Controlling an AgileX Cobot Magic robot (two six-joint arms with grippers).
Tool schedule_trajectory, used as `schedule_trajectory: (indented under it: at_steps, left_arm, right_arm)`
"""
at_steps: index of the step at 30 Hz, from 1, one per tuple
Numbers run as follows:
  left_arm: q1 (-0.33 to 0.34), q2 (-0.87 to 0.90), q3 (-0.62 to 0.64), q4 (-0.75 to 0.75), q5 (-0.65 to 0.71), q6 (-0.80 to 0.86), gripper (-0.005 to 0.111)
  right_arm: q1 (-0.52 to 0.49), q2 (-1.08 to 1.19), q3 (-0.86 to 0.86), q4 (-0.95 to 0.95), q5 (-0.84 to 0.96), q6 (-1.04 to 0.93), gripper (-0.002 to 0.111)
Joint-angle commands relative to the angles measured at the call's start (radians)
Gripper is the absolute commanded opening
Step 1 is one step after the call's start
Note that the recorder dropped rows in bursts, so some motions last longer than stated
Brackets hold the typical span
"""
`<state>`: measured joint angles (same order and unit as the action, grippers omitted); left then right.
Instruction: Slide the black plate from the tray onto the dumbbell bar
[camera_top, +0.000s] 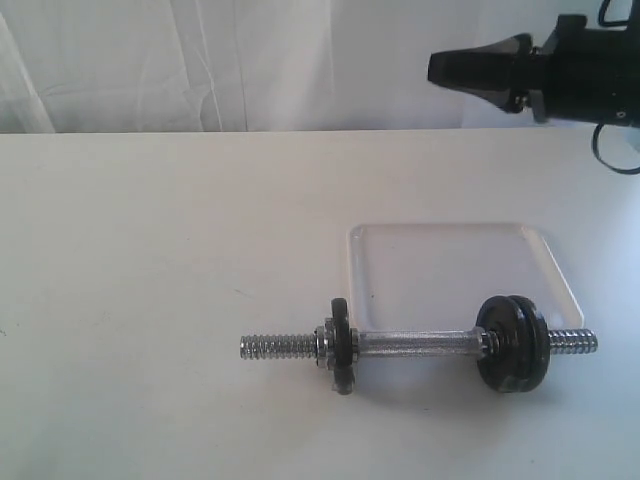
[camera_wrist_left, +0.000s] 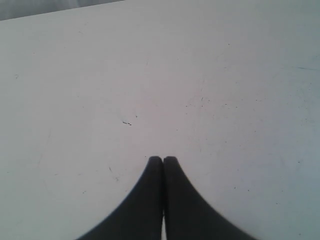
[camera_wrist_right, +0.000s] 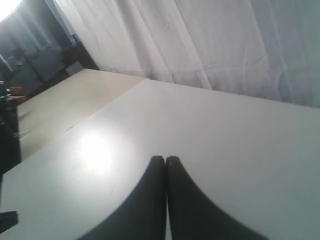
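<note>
Wearing black plates (camera_top: 510, 343), the chrome dumbbell bar (camera_top: 415, 344) shows threaded ends.

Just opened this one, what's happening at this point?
Nothing is being handled. The dumbbell bar lies on the table along the near edge of the tray, which looks empty. A black plate sits on the bar near its right end, and another black disc near its left. The right tool hangs shut, high at the far right. The left tool is shut over bare table.
</note>
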<state>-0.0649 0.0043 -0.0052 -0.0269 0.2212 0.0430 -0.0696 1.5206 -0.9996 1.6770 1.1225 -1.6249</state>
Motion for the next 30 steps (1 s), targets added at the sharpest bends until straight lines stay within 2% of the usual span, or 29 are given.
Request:
schedule_trajectory:
  at_steps: [1,12,17,27,30]
  left_arm:
    - [-0.006,-0.004,0.005,-0.024,-0.010,-0.002,0.000]
    - [-0.006,-0.004,0.005,-0.047,-0.010,-0.033,0.000]
    - [-0.006,-0.004,0.005,-0.049,-0.010,-0.095,0.000]
    - [-0.006,-0.004,0.005,-0.049,-0.010,-0.092,0.000]
    - [-0.006,-0.004,0.005,-0.047,-0.010,-0.093,0.000]
  right_arm:
    - [-0.006,-0.185,0.012,0.002,-0.126,-0.018,0.000]
    - [0.016,-0.487,0.012,0.002,-0.167,-0.018,0.000]
    - [0.103,-0.557,0.012,0.002,-0.169,-0.018,0.000]
    - [0.299,-0.738,0.012,0.001,-0.179,-0.018,0.000]
    - [0.331,-0.798,0.012,0.001,-0.179,-0.018,0.000]
